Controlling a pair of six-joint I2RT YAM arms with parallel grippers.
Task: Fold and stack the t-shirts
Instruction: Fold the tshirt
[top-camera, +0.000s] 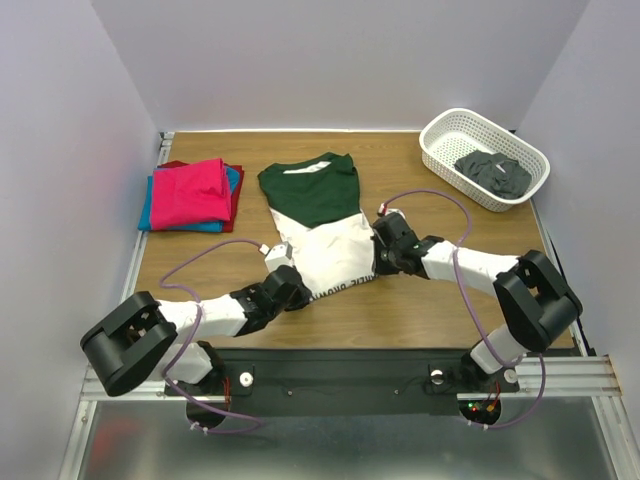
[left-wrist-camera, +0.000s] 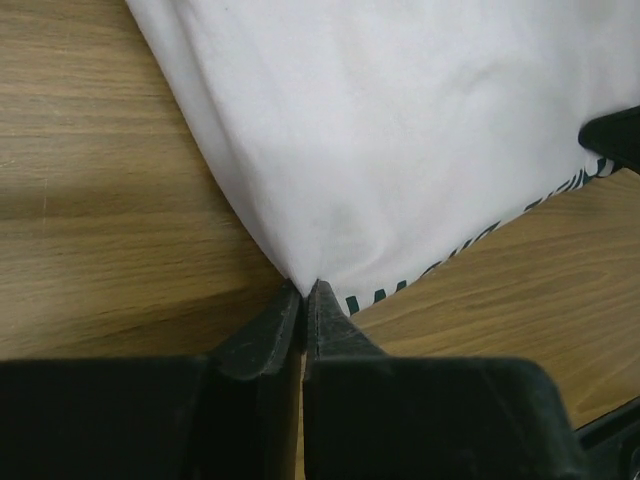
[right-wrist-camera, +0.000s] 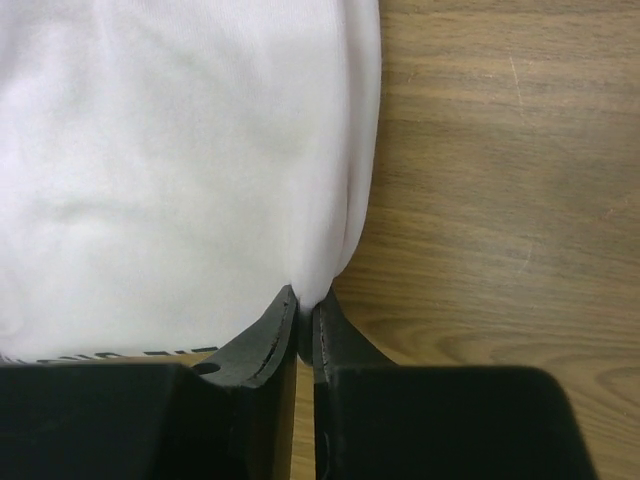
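A white t-shirt with dark green sleeves (top-camera: 318, 215) lies on the table's middle, its green upper part toward the back and a strip of black print along its near hem. My left gripper (top-camera: 290, 287) is shut on the shirt's near left corner; in the left wrist view the white cloth (left-wrist-camera: 400, 140) is pinched between the gripper (left-wrist-camera: 306, 292) tips. At the shirt's right edge my right gripper (top-camera: 385, 250) is shut on the cloth; the right wrist view shows the gripper (right-wrist-camera: 305, 300) nipping a fold of white fabric (right-wrist-camera: 180, 170). Folded magenta, blue and red t-shirts (top-camera: 190, 193) are stacked at the back left.
A white lattice basket (top-camera: 484, 157) at the back right holds a dark grey garment (top-camera: 492, 172). Bare wooden table (top-camera: 430, 310) lies in front of the shirt. White walls close in the back and sides.
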